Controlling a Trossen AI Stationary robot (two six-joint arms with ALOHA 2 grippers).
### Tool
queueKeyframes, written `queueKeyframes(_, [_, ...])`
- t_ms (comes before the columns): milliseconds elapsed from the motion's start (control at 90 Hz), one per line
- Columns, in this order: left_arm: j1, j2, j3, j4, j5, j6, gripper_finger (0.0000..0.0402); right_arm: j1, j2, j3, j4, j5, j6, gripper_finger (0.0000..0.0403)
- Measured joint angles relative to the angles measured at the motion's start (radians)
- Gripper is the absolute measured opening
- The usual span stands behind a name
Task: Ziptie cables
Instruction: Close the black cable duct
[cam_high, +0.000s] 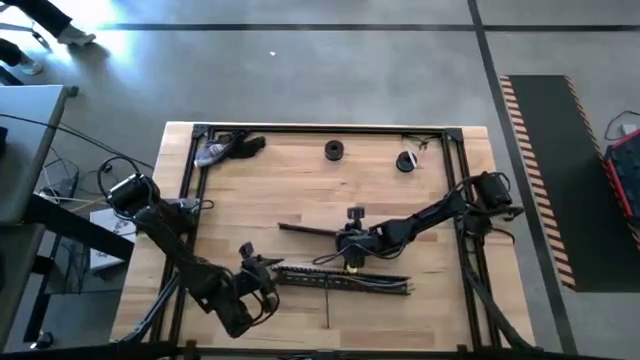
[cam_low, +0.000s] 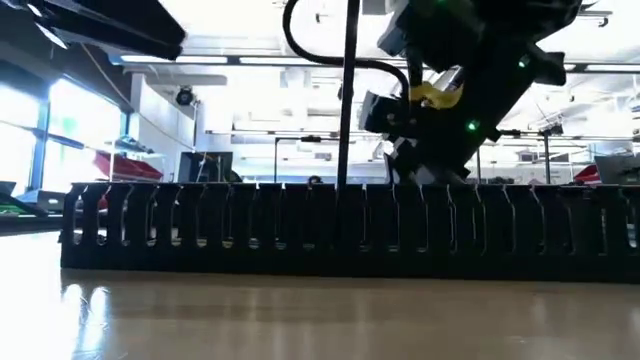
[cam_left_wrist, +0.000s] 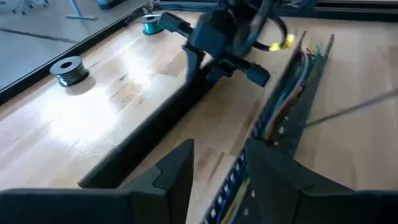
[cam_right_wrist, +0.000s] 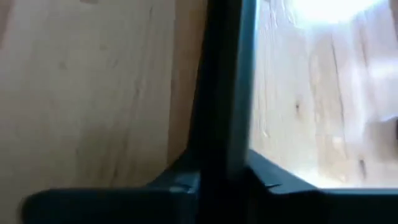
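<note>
While a ziptie's long tail sticks out of the channel, the step in hand reads as preparation, not fastening.

- Table (cam_high: 300, 190): wooden, black-framed.
- Black slotted channel (cam_high: 345, 279): lies near the front edge.
- Dark bar (cam_high: 305, 231): flat, lies just behind the channel.
- Cables (cam_left_wrist: 292, 87): loose bundle lying along the inside of the channel.
- Right gripper (cam_high: 352, 245): clamped on the dark bar's end.
- Left gripper (cam_left_wrist: 217, 180): fingers spread wide, empty, at the channel's left end.
- Two spools (cam_high: 333, 150): far edge, untouched.

Next move, as judged: set the bar aside, then pinch the bundle together so that a tie can go round it.
</note>
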Motion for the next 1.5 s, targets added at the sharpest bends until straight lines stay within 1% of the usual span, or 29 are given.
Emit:
queueKeyframes(56, [0.029,0.0,0.0,0.001,0.0,-0.001,0.0131,0.009,0.0,0.005,-0.005,0.047,-0.026,0.0008])
queueKeyframes(167, [0.102,-0.002,0.0,-0.012,0.006,0.016,0.0131,0.042,0.0,0.013,-0.004,0.221,-0.097,0.0002])
queueKeyframes(256, [0.171,-0.013,0.0,-0.054,0.055,0.022,0.0131,0.071,0.0,0.009,-0.004,0.361,-0.157,0.0001])
queueKeyframes(289, [0.196,-0.013,0.0,-0.071,0.078,0.022,0.0131,0.079,0.0,0.003,-0.002,0.389,-0.168,0.0001])
queueKeyframes(322, [0.217,-0.013,0.0,-0.087,0.1,0.023,0.0131,0.083,0.0,-0.004,-0.002,0.39,-0.172,0.0001])
queueKeyframes(444, [0.284,-0.012,0.0,-0.091,0.159,0.054,0.0131,0.065,0.0,-0.034,-0.001,0.317,-0.141,0.0001])
queueKeyframes(600, [0.313,-0.012,0.0,-0.065,0.194,0.111,0.0131,0.043,0.0,-0.067,0.024,0.306,-0.141,0.0001])
queueKeyframes(644, [0.316,-0.012,0.0,-0.065,0.204,0.111,0.0131,0.036,0.0,-0.067,0.031,0.259,-0.147,0.0001])
queueKeyframes(711, [0.316,-0.011,0.0,-0.066,0.217,0.105,0.0131,0.023,0.0,-0.067,0.04,0.153,-0.142,0.0001])
queueKeyframes(778, [0.315,-0.008,0.0,-0.065,0.218,0.104,0.0131,0.009,-0.003,-0.066,0.045,0.1,-0.126,0.0001])
queueKeyframes(944, [0.313,0.0,0.0,-0.058,0.224,0.102,0.0131,-0.015,-0.003,-0.066,0.061,0.07,-0.116,0.0007])
queueKeyframes(1022, [0.313,0.001,0.0,-0.056,0.229,0.102,0.0131,-0.022,-0.003,-0.066,0.077,0.021,-0.123,0.0027])
queueKeyframes(1111, [0.313,0.001,0.0,-0.056,0.227,0.102,0.0131,-0.027,-0.003,-0.066,0.087,-0.041,-0.113,0.0061])
queueKeyframes(1200, [0.313,0.001,0.0,-0.056,0.227,0.102,0.0131,-0.033,-0.009,-0.066,0.084,-0.066,-0.108,0.0097])
queueKeyframes(1311, [0.313,0.001,0.0,-0.056,0.227,0.102,0.0131,-0.038,-0.027,-0.055,0.056,-0.096,-0.146,0.0138])
queueKeyframes(1367, [0.313,0.001,0.0,-0.057,0.227,0.102,0.0131,-0.044,-0.046,-0.047,0.043,-0.153,-0.169,0.0157])
queueKeyframes(1500, [0.313,0.001,0.0,-0.061,0.229,0.102,0.0131,-0.062,-0.088,-0.039,0.045,-0.344,-0.168,0.0202])
